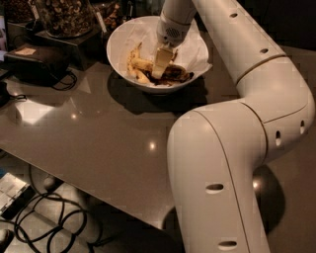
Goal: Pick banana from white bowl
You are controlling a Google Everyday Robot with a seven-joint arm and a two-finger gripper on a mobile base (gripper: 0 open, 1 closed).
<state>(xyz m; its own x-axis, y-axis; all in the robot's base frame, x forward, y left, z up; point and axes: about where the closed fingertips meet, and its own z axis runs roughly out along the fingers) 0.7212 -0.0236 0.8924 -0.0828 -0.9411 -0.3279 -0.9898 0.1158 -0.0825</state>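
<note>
The white bowl (pixel 116 39), lined with crumpled white paper, stands at the back of the brown table. Inside lies the banana (pixel 141 63), yellow with brown spots, with darker pieces to its right. My gripper (pixel 160 64) reaches down from above into the middle of the bowl, right over the banana, and covers part of it. I cannot tell whether it touches the banana.
A glass jar of brown nuts (pixel 64 15) stands on a dark stand left of the bowl. A black box (pixel 34 59) with a cord lies at the left. My bulky white arm (pixel 222 163) fills the right foreground. Cables (pixel 44 217) lie on the floor beyond the table's front edge.
</note>
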